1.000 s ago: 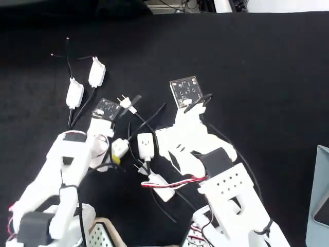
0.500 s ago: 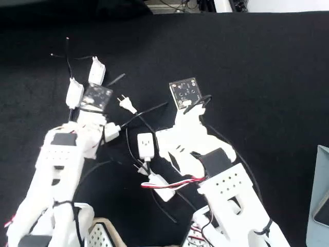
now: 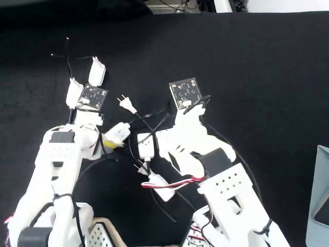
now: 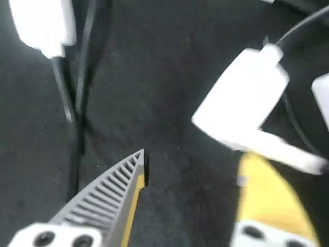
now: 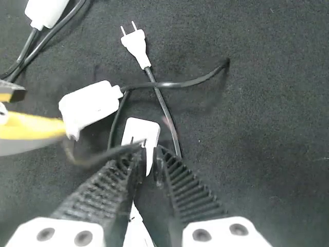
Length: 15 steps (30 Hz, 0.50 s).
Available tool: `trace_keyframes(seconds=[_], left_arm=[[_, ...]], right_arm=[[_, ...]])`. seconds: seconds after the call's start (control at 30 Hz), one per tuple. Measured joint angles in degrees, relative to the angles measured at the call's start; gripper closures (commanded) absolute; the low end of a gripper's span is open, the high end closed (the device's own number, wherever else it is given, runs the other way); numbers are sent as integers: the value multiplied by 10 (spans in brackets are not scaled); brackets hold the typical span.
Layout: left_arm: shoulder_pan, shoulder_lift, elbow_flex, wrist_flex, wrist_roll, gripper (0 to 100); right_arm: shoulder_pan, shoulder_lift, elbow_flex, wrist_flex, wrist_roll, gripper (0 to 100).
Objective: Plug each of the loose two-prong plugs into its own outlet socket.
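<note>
Loose plug (image 5: 134, 45): white body w/ two bare metal prongs. It lies flat on the black cloth table (image 3: 257, 77), a little beyond the two arms, and nothing holds it. Its thin black cord (image 5: 163, 105) runs back toward the right arm.

Left gripper (image 4: 195, 160): fingers spread wide. One is a grey ribbed finger (image 4: 121, 180), the other a smooth yellow finger (image 4: 264, 198). A white cabled block (image 4: 241, 98), boxy w/ rounded corners, sits at the yellow tip. It looks to be touching that finger and is not pinched between the two.

Right gripper (image 5: 149, 151): black ribbed fingers (image 5: 177, 177) almost pressed together, only a thin slit between them. The tips are at the near end of a flat white socket block (image 5: 140, 128), which is wider than the slit; can't tell if they touch it. The cord passes just beside this block.

In the high view the socket block lies between the arms, w/ the cabled block just beside it on the left arm's side. Far white blocks (image 3: 96, 72), oblong w/ black leads, lie beyond the left arm. A second plug (image 3: 138, 167) on a white body lies near the right arm.
</note>
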Motion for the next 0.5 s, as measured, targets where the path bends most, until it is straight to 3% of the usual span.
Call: trace_keyframes(seconds=[0.27, 0.5], left_arm=[[2, 112, 0, -85, -1, 659], [2, 133, -23, -90, -26, 665]], right_arm=[[0, 0, 5, 0, 0, 962], [0, 0, 7, -4, 0, 962]])
